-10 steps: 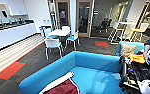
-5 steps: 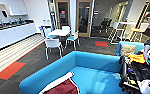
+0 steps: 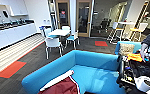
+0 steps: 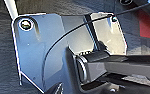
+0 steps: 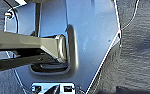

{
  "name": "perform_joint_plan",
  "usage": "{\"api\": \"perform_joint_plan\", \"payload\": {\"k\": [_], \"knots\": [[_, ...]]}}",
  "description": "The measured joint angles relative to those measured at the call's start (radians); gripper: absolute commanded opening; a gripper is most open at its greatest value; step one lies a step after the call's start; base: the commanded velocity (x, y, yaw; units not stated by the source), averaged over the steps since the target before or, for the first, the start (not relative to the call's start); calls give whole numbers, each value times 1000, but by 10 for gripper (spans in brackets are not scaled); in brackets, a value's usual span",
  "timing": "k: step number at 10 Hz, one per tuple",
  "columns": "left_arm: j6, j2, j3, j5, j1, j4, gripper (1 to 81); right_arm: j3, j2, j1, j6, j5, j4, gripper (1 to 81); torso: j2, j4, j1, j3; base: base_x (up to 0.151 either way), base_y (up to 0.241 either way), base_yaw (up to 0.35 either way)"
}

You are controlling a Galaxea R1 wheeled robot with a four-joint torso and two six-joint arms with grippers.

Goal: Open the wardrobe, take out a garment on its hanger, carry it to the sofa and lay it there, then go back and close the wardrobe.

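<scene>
On the sofa seat: the garment [image 3: 62, 87], a maroon jacket with one white sleeve stretched along its edge, lies spread on the blue cushion at the near end.
Hanger: I can't pick it out from where I stand; it may be under the cloth.
Sofa [image 3: 91, 72]: bright blue, low rounded back and arm curling round the jacket; the rest of the seat beyond the jacket is bare.
Step in hand: by my reckoning the laying-down is done, since the jacket rests on the cushion with nothing holding it. What remains is the trip back to shut the wardrobe.
What that calls for: the base would have to turn away from the sofa and find the wardrobe, which is nowhere in front of the sofa; an arm must be free to push the doors.
Grippers: both wrist cameras look onto the robot's own dark plate and bar over grey carpet, so I cannot tell whether either set of fingers is apart or together.
Behind the sofa: a smaller blue seat [image 3: 137, 46] with a beige cushion [image 3: 126, 48].
Further off from the sofa: a white table [image 3: 59, 32] with white chairs [image 3: 52, 43], red floor patches [image 3: 101, 43], a kitchen counter [image 3: 11, 32] along the wall.
</scene>
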Motion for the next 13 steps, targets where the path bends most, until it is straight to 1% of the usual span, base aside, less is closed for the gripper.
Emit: {"api": "perform_joint_plan", "payload": {"k": [10, 13], "knots": [[0, 0, -1, 0, 0, -2, 811, 0, 3, 3, 0, 0, 0, 811, 0, 0, 0, 0, -110, 0, 0], [0, 3, -1, 0, 8, -2, 811, 0, 6, 3, 0, -3, 0, 811, -1, 0, 0, 0, -83, 0, 0]]}}
